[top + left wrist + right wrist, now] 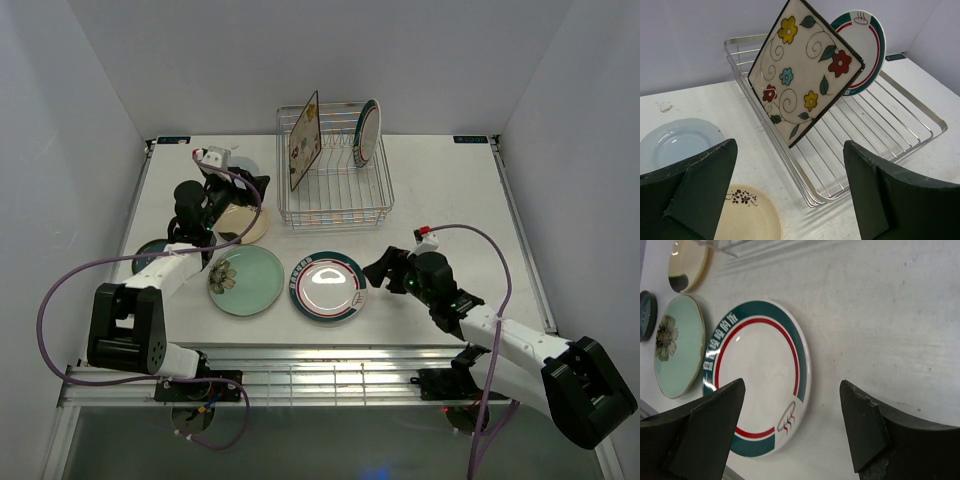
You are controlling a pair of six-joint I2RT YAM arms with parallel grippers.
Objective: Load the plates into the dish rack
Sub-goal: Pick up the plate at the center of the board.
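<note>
right gripper (792,385): Jaws wide, nothing between them. It hangs low at the near right of the table (450,190), just right of the flat rimmed plate, its fingers still just right of that plate's right edge. This looks like the line-up for an edge pinch.
flat rimmed plate (327,285): White with a teal and red rim. It lies face up at near centre, not yet loaded.
pale green plate (245,280): Just left of the rimmed one, flat on the table, with a flower print on it.
dark teal plate (148,251): Far left of the near row, partly under the left arm.
cream plate (747,220): Flat on the table, directly below the left fingers and a little beyond the green plate.
left gripper (790,145): Jaws wide and empty. It is raised over the cream plate and faces the rack.
blue-grey plate (675,142): Flat on the table, left of the rack.
dish rack (335,215): A wire basket at far centre, holding two plates. Most of its slots are free.
square floral plate (805,70): On edge at the rack's left end, leaning right, in over the rack.
racked rimmed plate (867,45): On edge at the far right of the rack, propped by the wires.
</note>
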